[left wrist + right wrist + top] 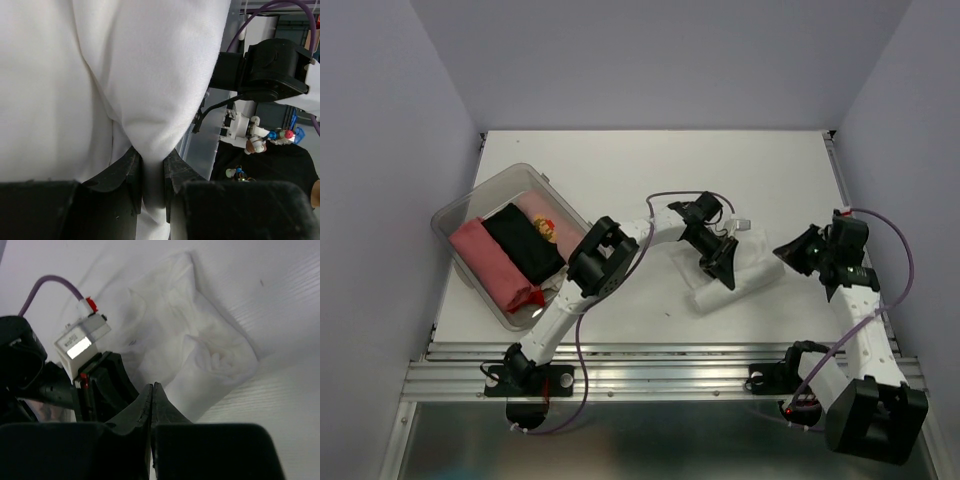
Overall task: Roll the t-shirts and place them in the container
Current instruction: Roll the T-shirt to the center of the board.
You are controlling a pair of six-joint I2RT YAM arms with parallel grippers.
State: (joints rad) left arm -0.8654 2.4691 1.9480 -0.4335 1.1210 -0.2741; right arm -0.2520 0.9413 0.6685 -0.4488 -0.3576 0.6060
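The left pincer [152,169], narrowed onto a pinched fold of the white t-shirt [200,325], would do best to turn the cloth over itself low and evenly, so the roll tightens without dragging across the table [620,170]. The right pincer [151,392] is closed on nothing, just right of the shirt; pinning the loose end would help. The half-bundled shirt lies mid-table, while a salmon-pink t-shirt [485,258] and a black t-shirt [525,245] sit in the tub [510,175] at left.

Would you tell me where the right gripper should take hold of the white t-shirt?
Probably the free rolled end of the white t-shirt, from the right: the left gripper pinches a fold elsewhere, and that end faces the shut right gripper.
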